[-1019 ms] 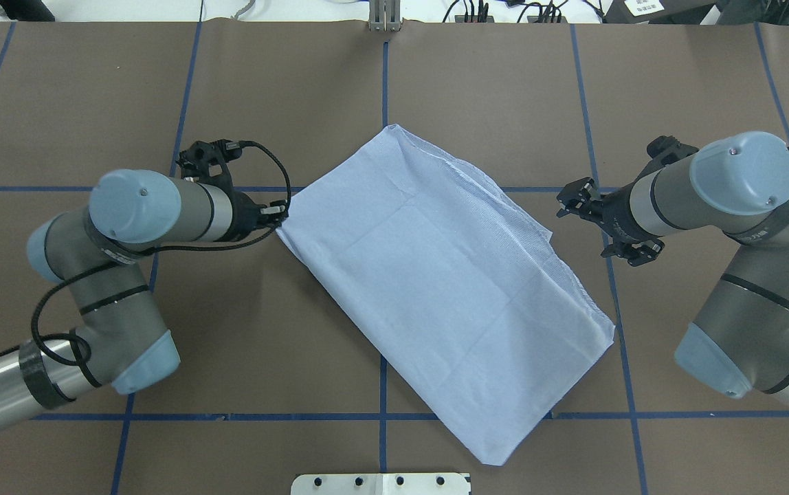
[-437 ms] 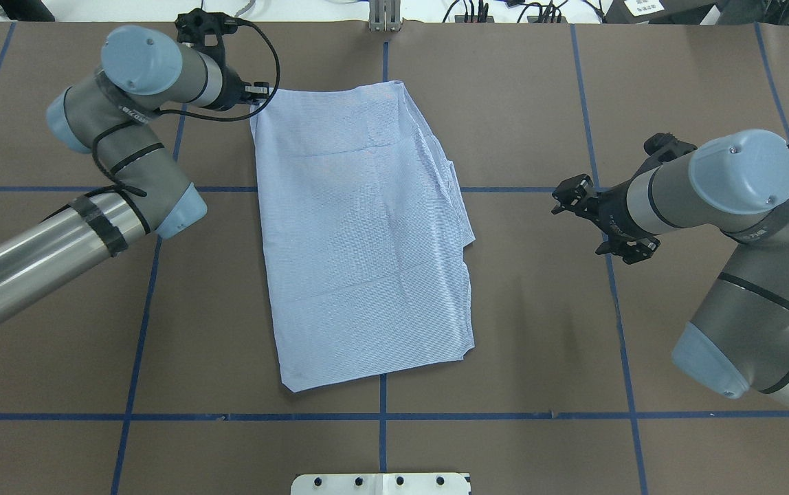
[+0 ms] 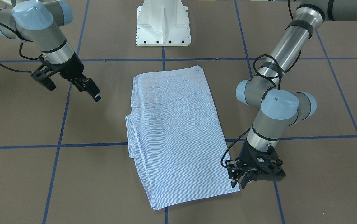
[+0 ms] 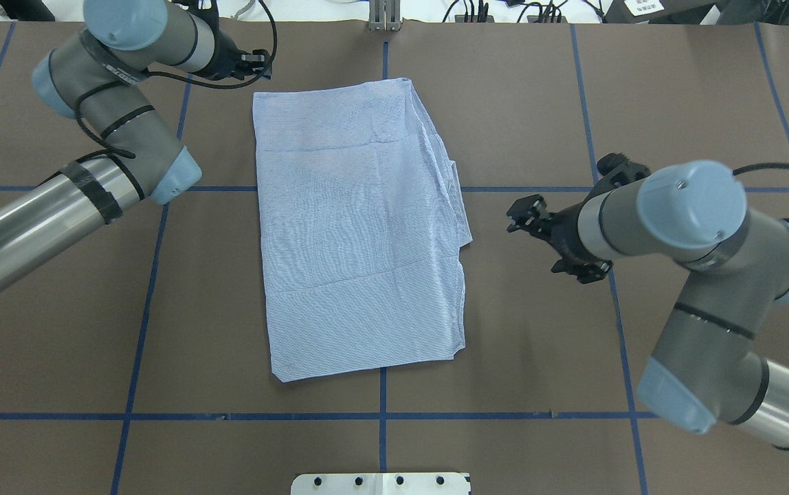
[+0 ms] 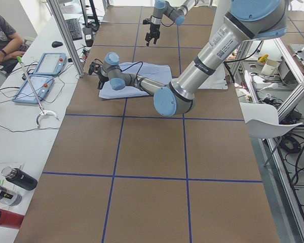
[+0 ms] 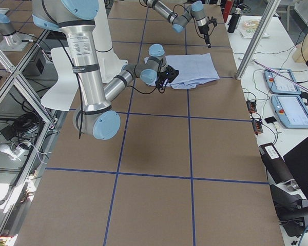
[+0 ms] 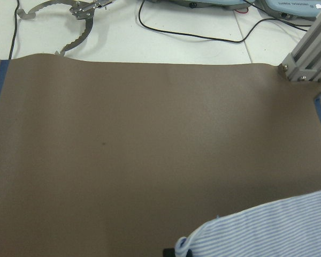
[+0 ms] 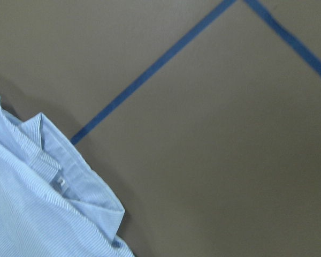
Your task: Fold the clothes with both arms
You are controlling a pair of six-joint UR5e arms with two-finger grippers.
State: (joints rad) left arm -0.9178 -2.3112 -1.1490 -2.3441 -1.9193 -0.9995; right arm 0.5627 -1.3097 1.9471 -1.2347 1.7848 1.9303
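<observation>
My left end effector (image 3: 239,180) hangs right by the far corner of the shirt (image 4: 360,234) on my left. Its fingers are apart and hold nothing. My right end effector (image 3: 88,90) looks open too. It waits beside the shirt's other long side and does not touch it.

The shirt lies flat in the middle of the brown surface (image 4: 539,344). It is folded into a long shape, light blue with thin white stripes. The side near my right arm is bumpy, with layers poking out.

I think the next fold brings one short end over the other. To do it well, I should pinch both corners of one end and catch all the layers. Then I lift both together and lay them down slowly, so the edges line up.
</observation>
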